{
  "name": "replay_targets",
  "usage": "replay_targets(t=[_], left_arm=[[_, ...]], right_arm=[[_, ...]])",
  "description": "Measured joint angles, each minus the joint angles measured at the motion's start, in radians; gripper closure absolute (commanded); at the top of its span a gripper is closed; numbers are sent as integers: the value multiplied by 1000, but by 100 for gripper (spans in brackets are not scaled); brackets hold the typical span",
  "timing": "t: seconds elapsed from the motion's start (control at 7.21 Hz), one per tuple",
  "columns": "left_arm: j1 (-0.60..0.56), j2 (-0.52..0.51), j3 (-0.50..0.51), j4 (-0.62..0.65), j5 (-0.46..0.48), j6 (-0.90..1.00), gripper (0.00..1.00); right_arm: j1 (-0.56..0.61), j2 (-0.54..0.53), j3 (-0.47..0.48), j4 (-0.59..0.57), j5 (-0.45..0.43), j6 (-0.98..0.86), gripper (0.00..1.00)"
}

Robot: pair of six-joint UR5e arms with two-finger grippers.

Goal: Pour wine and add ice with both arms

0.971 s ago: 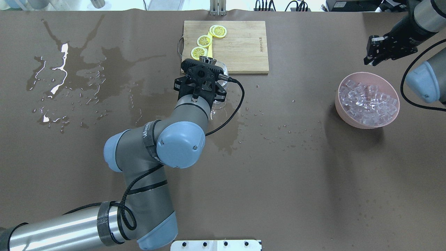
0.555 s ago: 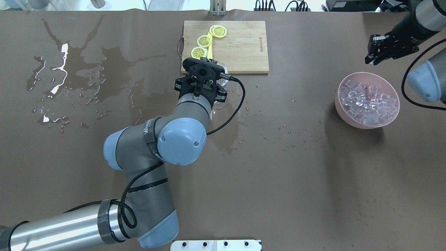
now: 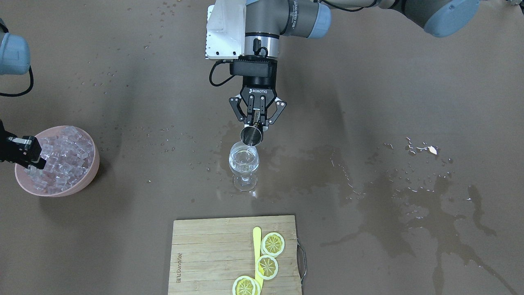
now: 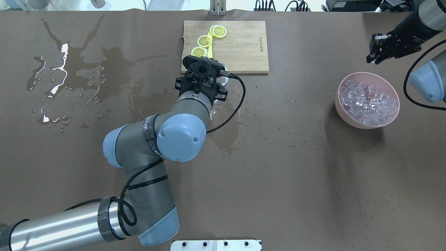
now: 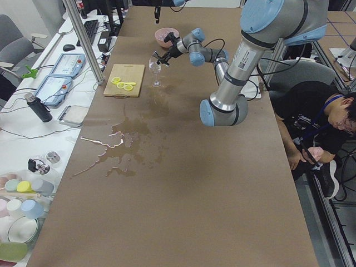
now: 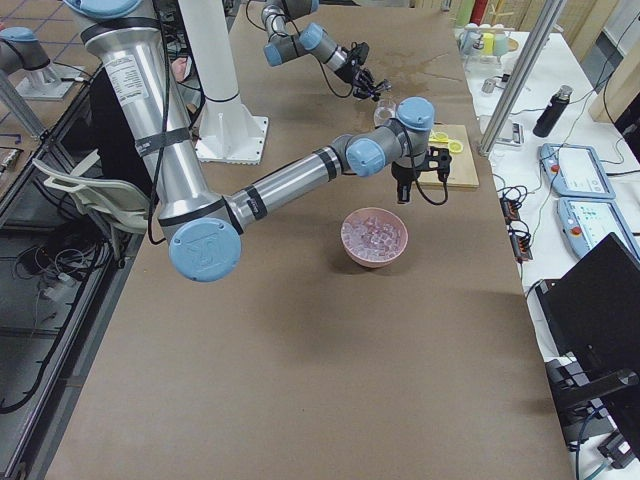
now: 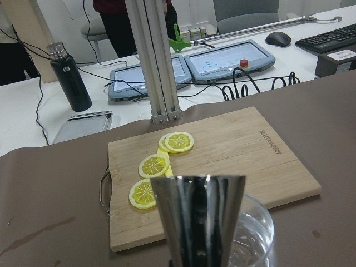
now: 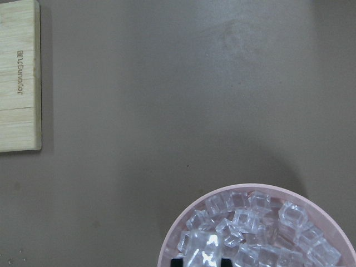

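We log the left gripper (image 3: 257,121) jaws narrowed on a steel jigger (image 3: 251,136), tipped above the glass (image 3: 244,182) holding the wine (image 3: 244,163), just off the board (image 3: 204,250) edge. The right gripper (image 4: 373,49) jaws seem to pinch one cube (image 8: 203,250) over the ice (image 4: 367,101) in the bowl (image 4: 339,108), near the surface's (image 4: 278,181) right end.

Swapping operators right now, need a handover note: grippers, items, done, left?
Left gripper: shut on steel jigger, tipped over the wine glass.
Right gripper: raised by the pink bowl of ice; shut, it seems, on one cube.
Done: some wine in the glass, no ice seen in it.
Left: finish pour, set jigger down, move ice into glass.
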Motion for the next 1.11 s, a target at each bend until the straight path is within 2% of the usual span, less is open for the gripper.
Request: replay_targets(t=[1.11], left_arm=[[-5,-8,-14,63,-28,-5,76]], right_arm=[[-6,12,17,-34,5,0,100]])
